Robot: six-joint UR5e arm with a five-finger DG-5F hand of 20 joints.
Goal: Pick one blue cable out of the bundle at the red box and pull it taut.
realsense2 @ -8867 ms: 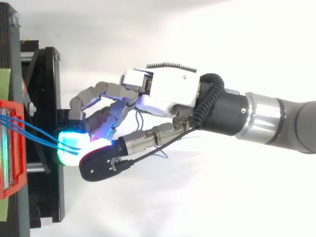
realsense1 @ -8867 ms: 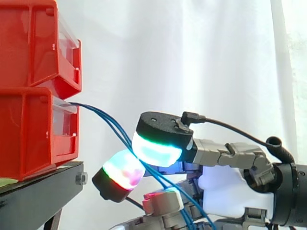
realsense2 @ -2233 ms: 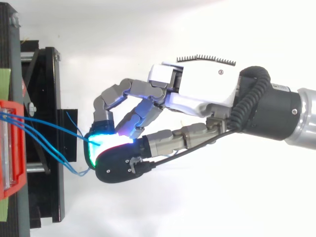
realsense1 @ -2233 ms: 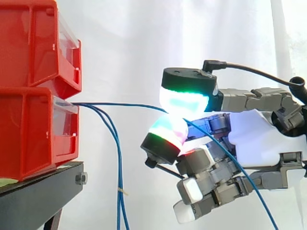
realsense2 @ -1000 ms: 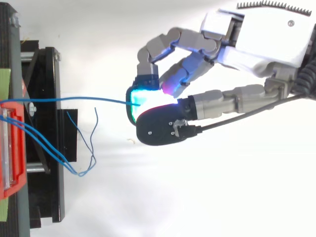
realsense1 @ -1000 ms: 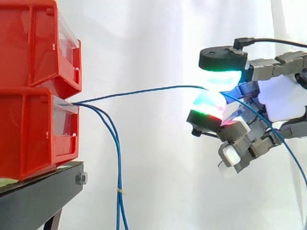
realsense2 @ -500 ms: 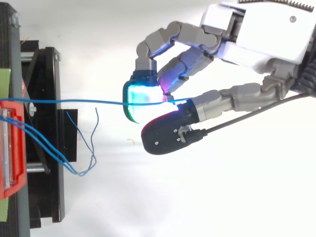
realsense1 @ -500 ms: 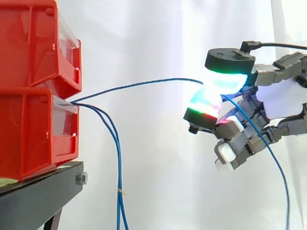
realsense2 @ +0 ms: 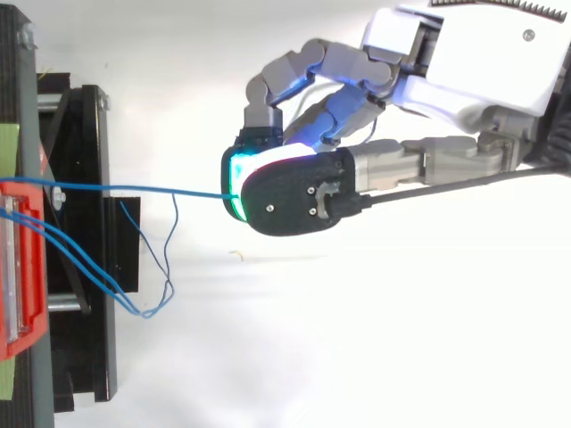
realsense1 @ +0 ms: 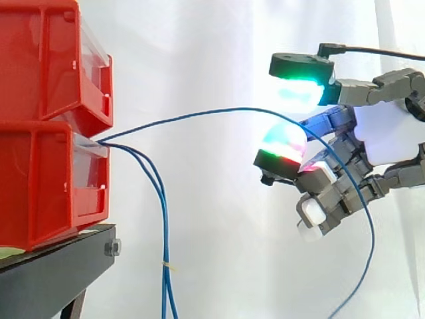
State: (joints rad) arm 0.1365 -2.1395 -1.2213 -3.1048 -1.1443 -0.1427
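Hand (realsense1: 388, 136) sits at 3 o'clock in the side view with its pinch let go. The thumb pad (realsense1: 297, 86) stands apart at 12 o'clock of the finger pad (realsense1: 284, 147). The blue cable (realsense1: 199, 114) leaves the red box (realsense1: 40, 179) at 9 o'clock, arches up and passes through that gap. Whether it rests on the lower pad or just clears it, I cannot tell. Past the hand it drops in a loose loop toward 5 o'clock. The rest of the bundle (realsense1: 161, 219) hangs straight down beside the black stand (realsense1: 53, 272).

From the top view, the hand (realsense2: 473, 62) reaches in from 2 o'clock. The cable (realsense2: 161, 191) runs from the box (realsense2: 22, 267) at 9 o'clock to under the thumb.

The line bows, so it is not taut. To finish well, the pads should probably close squarely on the cable before drawing away toward 3 o'clock, level with the box outlet, so it cannot slide.

Half a second ago the thumb pad lay close on the cable in the side view, and now it has lifted. In the top view it has swung across over the cable, and the trailing loop hangs closer in toward the box.
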